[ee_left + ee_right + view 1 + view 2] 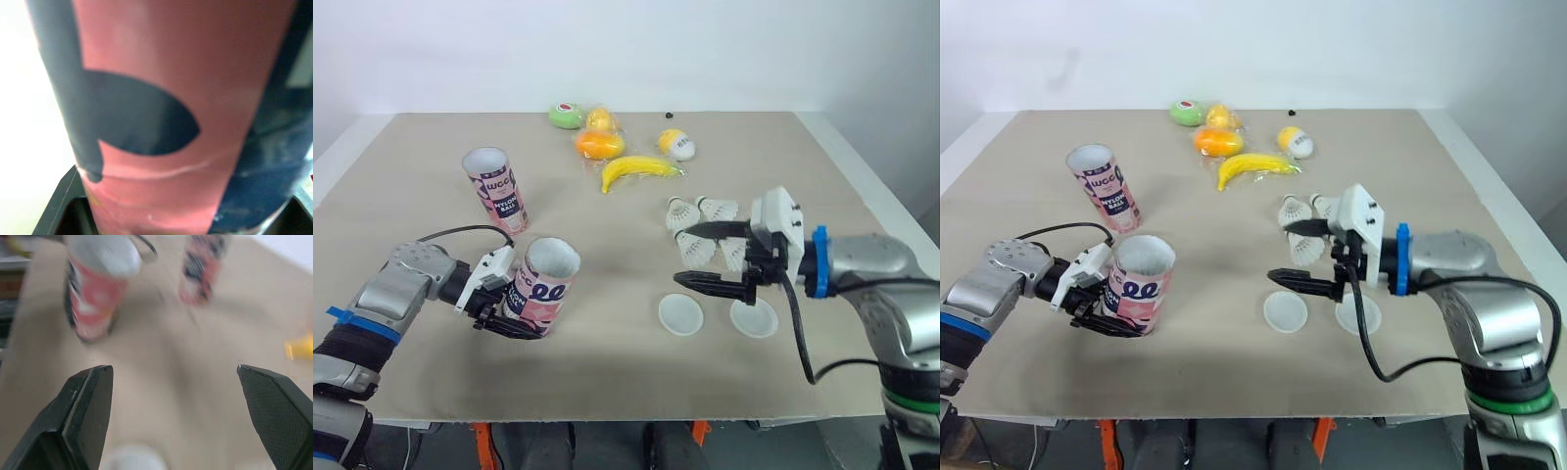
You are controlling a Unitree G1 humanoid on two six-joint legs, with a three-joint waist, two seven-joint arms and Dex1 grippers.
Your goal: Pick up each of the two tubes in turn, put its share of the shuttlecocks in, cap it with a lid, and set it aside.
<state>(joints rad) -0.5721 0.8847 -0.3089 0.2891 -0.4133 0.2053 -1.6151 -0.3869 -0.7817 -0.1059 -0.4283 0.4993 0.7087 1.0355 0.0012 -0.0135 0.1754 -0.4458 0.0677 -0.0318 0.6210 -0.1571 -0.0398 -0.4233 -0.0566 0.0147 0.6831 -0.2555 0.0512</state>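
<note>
My left gripper (502, 305) is shut on a pink tube (544, 284) near the table's front left; the tube's open mouth faces up and it leans slightly. Its pink and dark blue wall (171, 112) is close in the left wrist view. A second pink tube (496, 188) stands open farther back on the left. Several white shuttlecocks (702, 208) lie right of centre. Two white lids (680, 314) (754, 317) lie flat in front of them. My right gripper (685, 255) is open, hovering over the shuttlecocks and lids with nothing between its fingers (88, 401).
A banana (639, 168), an orange fruit (598, 144), a green fruit (566, 115) and a yellow and white item (676, 144) lie at the back centre. The table's front edge (626, 419) runs well clear of both grippers.
</note>
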